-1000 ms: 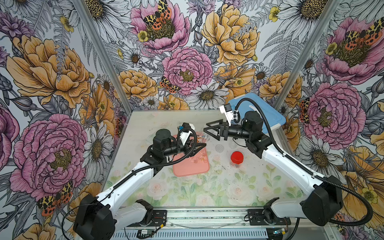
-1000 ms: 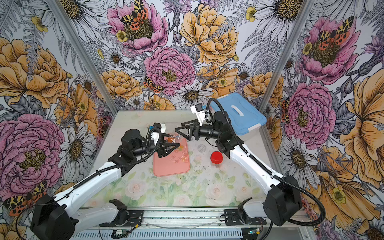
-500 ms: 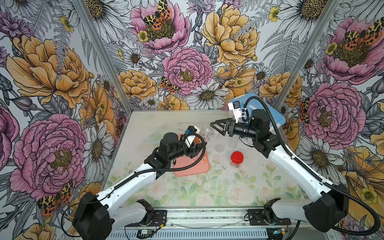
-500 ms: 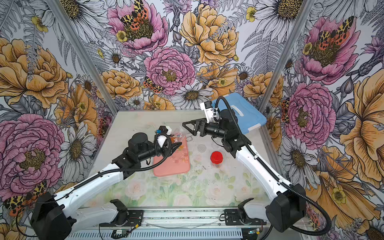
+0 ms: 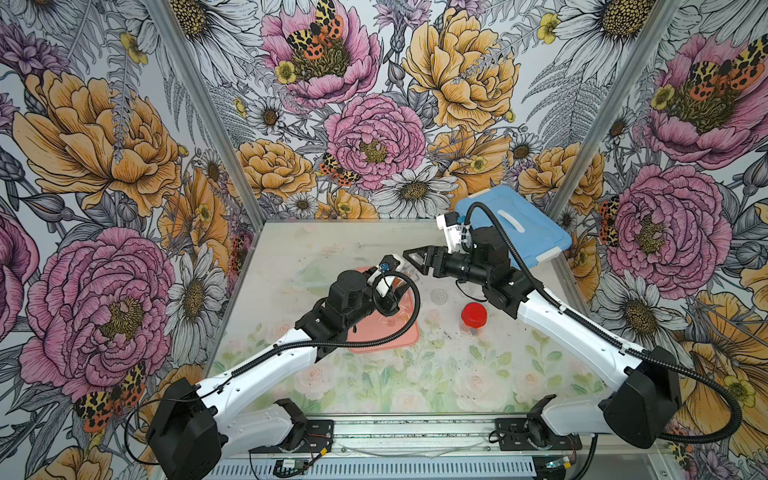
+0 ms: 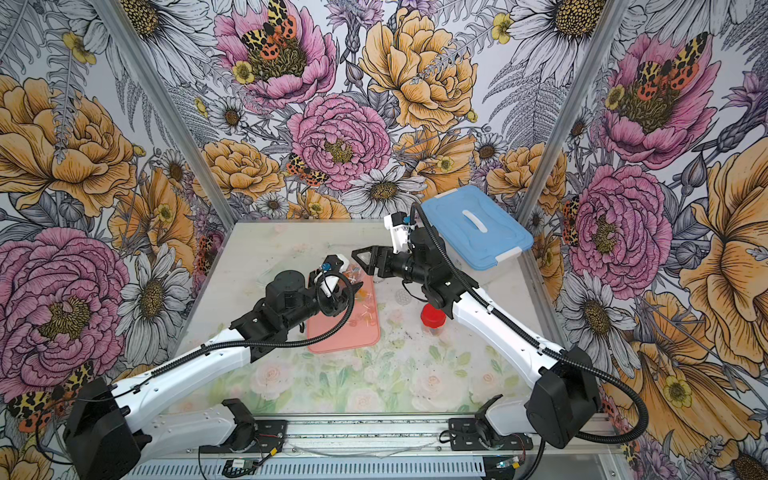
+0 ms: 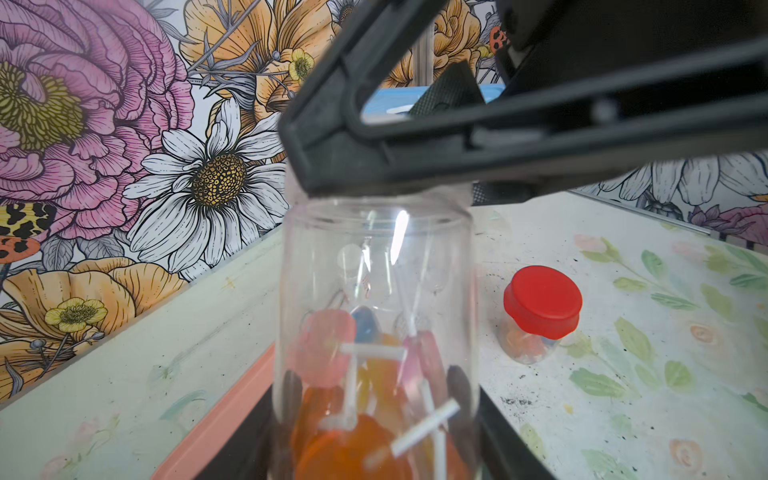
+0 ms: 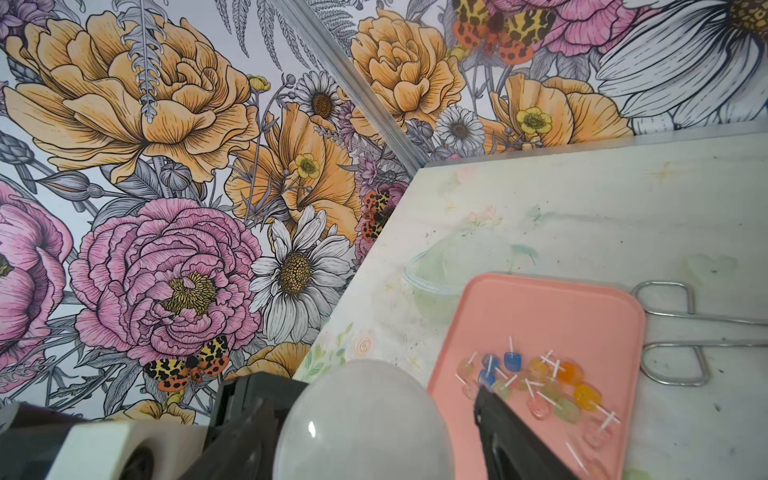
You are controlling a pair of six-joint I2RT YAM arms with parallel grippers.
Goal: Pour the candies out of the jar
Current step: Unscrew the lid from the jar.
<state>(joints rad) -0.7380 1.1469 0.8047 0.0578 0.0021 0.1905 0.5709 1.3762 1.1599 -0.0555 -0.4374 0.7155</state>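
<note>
Jar (image 7: 376, 257) of candies (image 7: 345, 449) gripped by left tool (image 7: 374, 399); right tool (image 8: 363, 390) parted round its lid

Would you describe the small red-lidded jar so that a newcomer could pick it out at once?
From the blue-lidded box at the table's far right corner, come forward to the pink tray. The red-lidded jar stands upright on the table right of it. Only its lid is red; the other clear jar sits in the left tool.
</note>
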